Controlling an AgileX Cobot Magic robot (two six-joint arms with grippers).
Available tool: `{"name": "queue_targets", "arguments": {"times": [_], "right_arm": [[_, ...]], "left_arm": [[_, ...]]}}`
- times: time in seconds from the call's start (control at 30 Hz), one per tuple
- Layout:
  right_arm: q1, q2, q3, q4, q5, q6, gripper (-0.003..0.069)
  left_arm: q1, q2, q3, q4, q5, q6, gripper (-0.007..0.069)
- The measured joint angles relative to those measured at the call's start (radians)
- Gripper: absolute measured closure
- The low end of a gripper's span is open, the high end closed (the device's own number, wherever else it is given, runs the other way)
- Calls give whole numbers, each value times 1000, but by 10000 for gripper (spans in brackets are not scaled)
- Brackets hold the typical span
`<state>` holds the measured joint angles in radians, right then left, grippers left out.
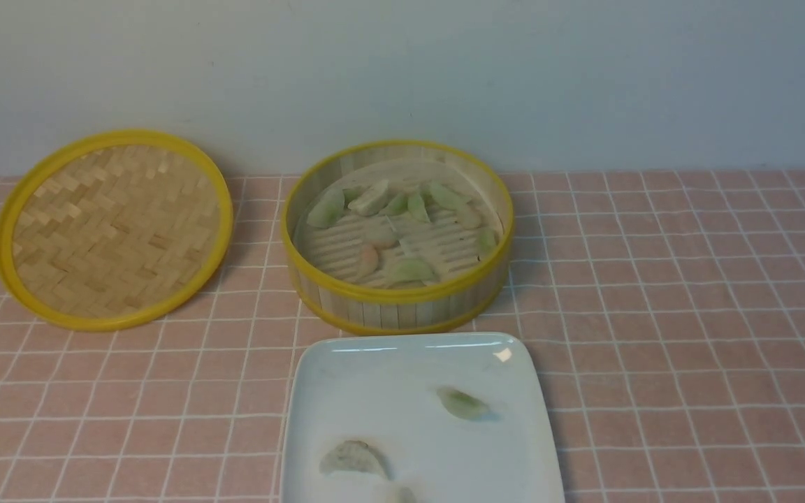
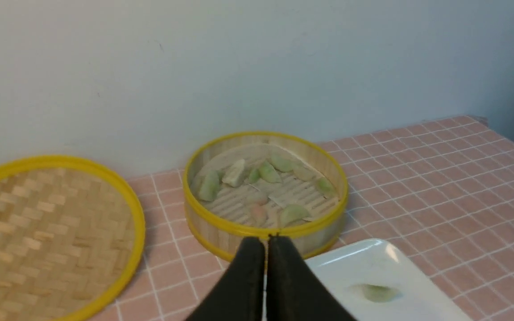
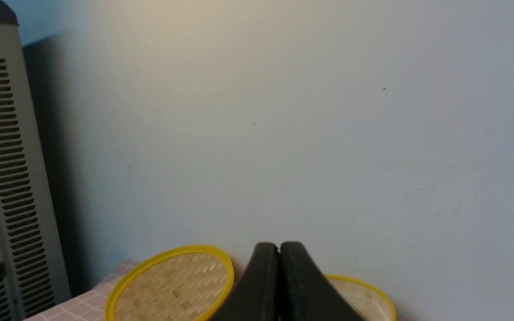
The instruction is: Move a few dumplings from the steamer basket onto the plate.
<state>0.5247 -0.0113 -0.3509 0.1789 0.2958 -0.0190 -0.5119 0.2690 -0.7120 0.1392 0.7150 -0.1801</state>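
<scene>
A: Two dumplings lie clearly on the plate [image 1: 346, 377], a glossy white square one at the near edge of the pink tiled table [image 1: 689, 314]. One is a pale green dumpling [image 1: 463, 403] toward the plate's right side. The other is a whitish dumpling [image 1: 351, 457] toward its near left. A third pale shape [image 1: 397, 494] sits at the very bottom edge of the front view, cut off, so I cannot say for certain it is a dumpling.

B: And the steamer basket?

A: The steamer basket [image 1: 397, 297] stands just behind the plate, uncovered. About ten dumplings [image 1: 402, 223] remain on its slatted floor, mostly green, a few pinkish. Its flat woven lid [image 1: 114, 229] leans against the wall, to the left of the basket.

B: Where are the grippers?

A: Neither arm appears in the front view. The left gripper [image 2: 266, 243] shows in its own wrist view, its jaws pressed together with nothing between them, raised above the table on the near side of the basket and plate. The right gripper [image 3: 279, 248] is likewise closed and empty, its camera facing mostly bare wall.

B: So how far along is it?

A: My judgement: "a few" looks met or nearly met. At most one more transfer seems left.
</scene>
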Motion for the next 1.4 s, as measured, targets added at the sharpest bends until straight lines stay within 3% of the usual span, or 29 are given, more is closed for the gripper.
{"name": "queue_targets", "arguments": {"times": [0.23, 0.43, 0.63, 1.4], "right_arm": [[0, 0, 0, 0, 0, 0, 673], [0, 0, 0, 0, 1, -4, 673], [0, 0, 0, 0, 1, -17, 673], [0, 0, 0, 0, 1, -20, 673]], "left_arm": [[321, -215, 363, -235, -219, 397, 631], [438, -279, 590, -275, -258, 443, 631], [449, -280, 730, -275, -287, 394, 631], [449, -281, 737, -279, -326, 392, 631]]}}
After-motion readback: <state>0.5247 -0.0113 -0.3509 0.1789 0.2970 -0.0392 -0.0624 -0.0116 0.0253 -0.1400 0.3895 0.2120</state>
